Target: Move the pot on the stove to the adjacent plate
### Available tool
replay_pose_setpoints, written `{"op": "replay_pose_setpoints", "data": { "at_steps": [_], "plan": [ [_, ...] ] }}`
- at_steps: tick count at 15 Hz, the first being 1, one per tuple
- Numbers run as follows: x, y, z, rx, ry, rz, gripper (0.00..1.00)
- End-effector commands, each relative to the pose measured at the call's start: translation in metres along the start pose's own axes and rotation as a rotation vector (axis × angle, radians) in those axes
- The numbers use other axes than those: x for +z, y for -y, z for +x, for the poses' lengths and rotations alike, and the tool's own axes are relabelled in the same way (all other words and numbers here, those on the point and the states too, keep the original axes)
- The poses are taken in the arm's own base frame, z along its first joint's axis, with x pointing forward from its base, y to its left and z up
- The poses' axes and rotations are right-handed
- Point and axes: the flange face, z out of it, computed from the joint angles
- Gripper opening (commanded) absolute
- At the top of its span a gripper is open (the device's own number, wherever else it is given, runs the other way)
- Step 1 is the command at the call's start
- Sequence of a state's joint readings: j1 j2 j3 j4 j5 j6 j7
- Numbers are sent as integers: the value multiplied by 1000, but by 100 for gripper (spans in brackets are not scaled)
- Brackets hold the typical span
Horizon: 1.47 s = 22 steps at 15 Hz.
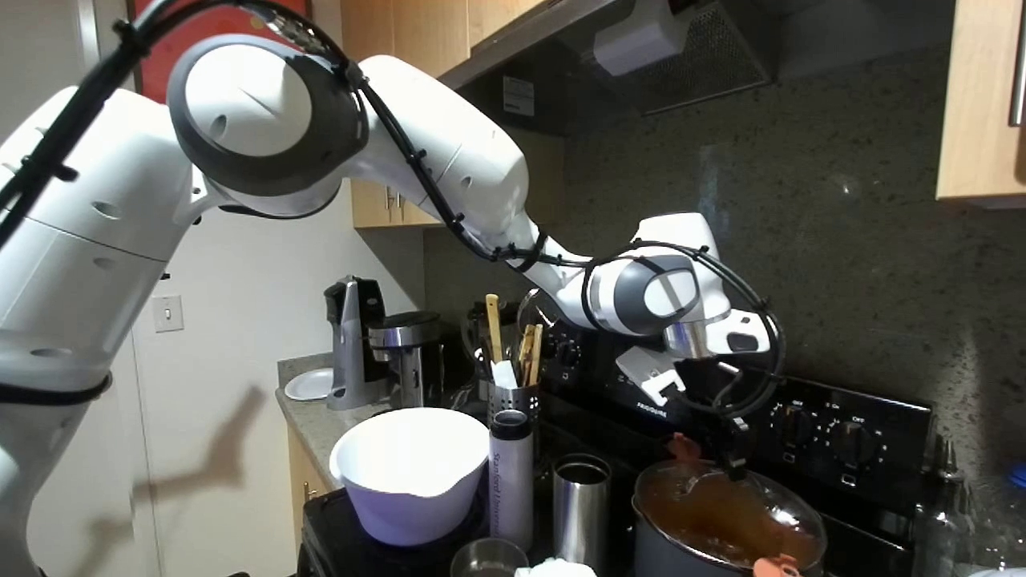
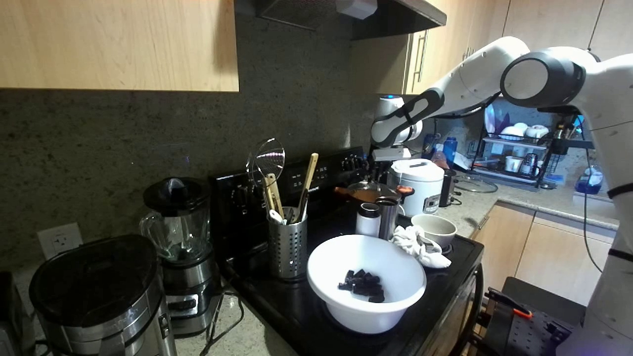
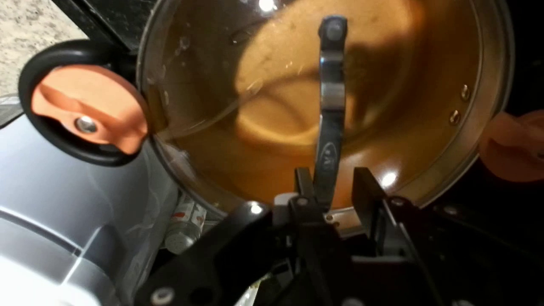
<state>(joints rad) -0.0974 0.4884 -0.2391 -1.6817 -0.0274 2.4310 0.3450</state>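
Note:
The pot (image 1: 672,546) stands on the black stove (image 2: 277,306) with a glass lid on it. Its orange-red inside shows through the lid in the wrist view, and it has an orange handle (image 3: 91,108) in a black loop. The pot also shows in an exterior view (image 2: 365,195), partly behind cups. My gripper (image 3: 332,174) is open over the lid, its fingers on either side of the lid's metal strap handle (image 3: 332,91), closer to the left finger. The gripper points down at the lid in both exterior views (image 1: 736,461) (image 2: 377,173). A white plate (image 1: 309,385) lies on the counter; whether it is the task's plate I cannot tell.
A large white bowl (image 2: 341,262) with black pieces stands on the stove. A white bottle (image 1: 510,481), a steel cup (image 1: 581,513) and a utensil holder (image 2: 288,247) stand near the pot. A rice cooker (image 2: 418,183) is close beside it. The knob panel (image 1: 826,425) rises behind.

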Motion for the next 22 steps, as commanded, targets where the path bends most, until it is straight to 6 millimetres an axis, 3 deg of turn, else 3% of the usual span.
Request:
{"op": "replay_pose_setpoints", "data": {
  "at_steps": [1,6,11,15,22],
  "plan": [
    [-31,4,13,30,-43,11,63],
    [-75,12,20,9,-89,42,99],
    [-113,28,-4,-73,-83,76,100],
    [-140,33,-42,-157,-74,114,100],
    [-178,12,-101,-235,-97,95,100]
  ]
}}
